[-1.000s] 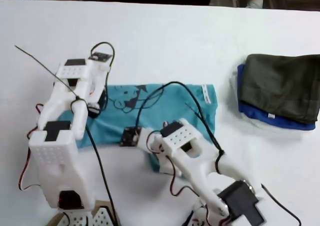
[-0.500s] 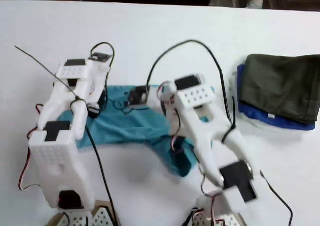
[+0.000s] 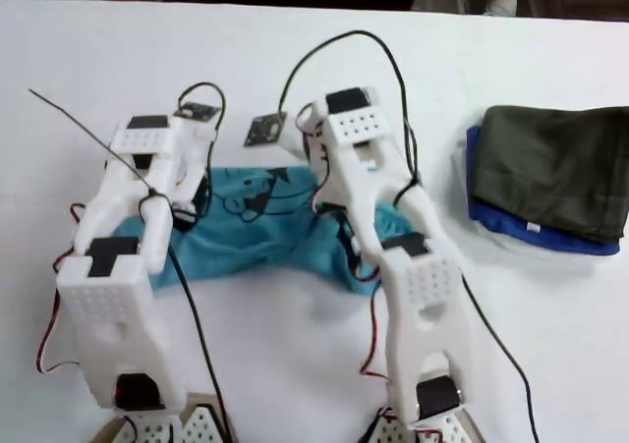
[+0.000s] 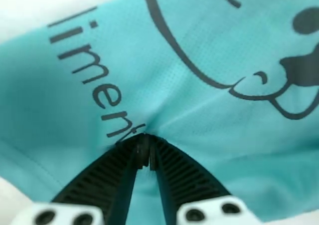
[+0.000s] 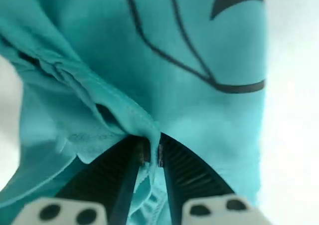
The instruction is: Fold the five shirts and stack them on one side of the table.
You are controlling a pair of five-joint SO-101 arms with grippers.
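White tabletop [image 3: 324, 60] carries the teal shirt [image 3: 256, 237] at its middle, long axis running side to side, near edge bunched. On it, the left gripper [image 4: 144, 152] is clamped on printed cloth near the shirt's left end; the right gripper [image 5: 149, 154] pinches a gathered fold near its right end. Folding likely means carrying only the right pinch across the shirt's short way. Well right of the shirt, a folded dark green shirt [image 3: 560, 168] lies atop a blue shirt [image 3: 506, 219]; the right arm [image 3: 413, 266] is nearer them.
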